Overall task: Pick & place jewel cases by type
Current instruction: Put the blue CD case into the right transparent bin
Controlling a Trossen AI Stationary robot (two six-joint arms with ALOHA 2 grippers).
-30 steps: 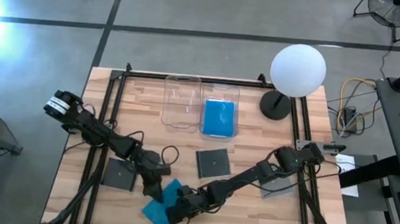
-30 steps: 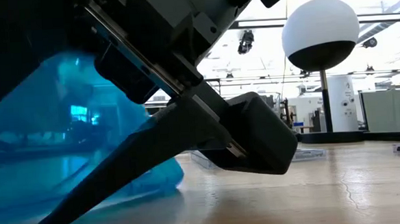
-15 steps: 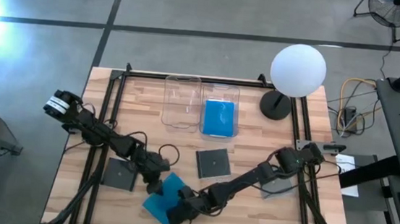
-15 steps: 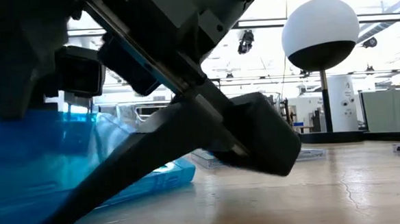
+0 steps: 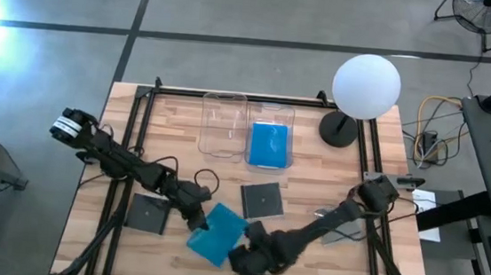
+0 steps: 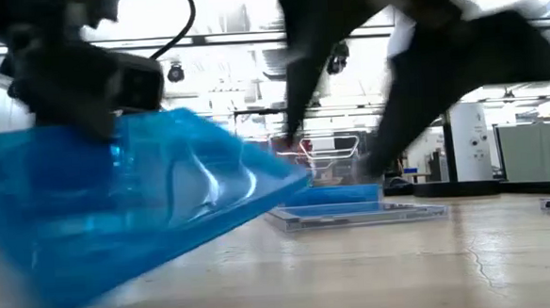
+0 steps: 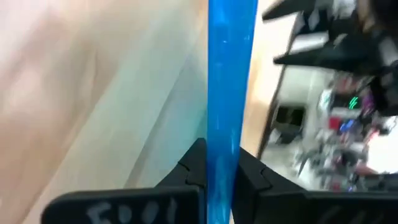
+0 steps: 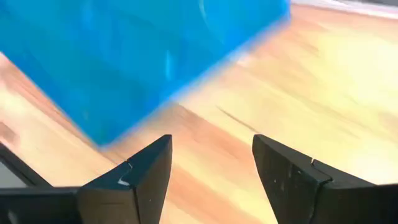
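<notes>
Since a second ago the right gripper (image 5: 236, 260) has lifted and moved away from the bright blue flat plastic jewel case (image 5: 217, 234), fingers spread apart with nothing between them; the left gripper (image 5: 199, 223) is pinched on that case's edge, holding it tilted just above the pale wooden table (image 5: 314, 170); a dark grey square case (image 5: 261, 199) lies flat nearby, another (image 5: 147, 213) sits under the left arm; one more blue case (image 5: 270, 145) lies in a clear plastic bin (image 5: 272, 112); a white ball lamp (image 5: 366, 86) stands at the far corner; only the low view shows the bright room behind; only the left wrist view shows the case (image 7: 230, 93) edge-on between dark fingers (image 7: 193, 165).
</notes>
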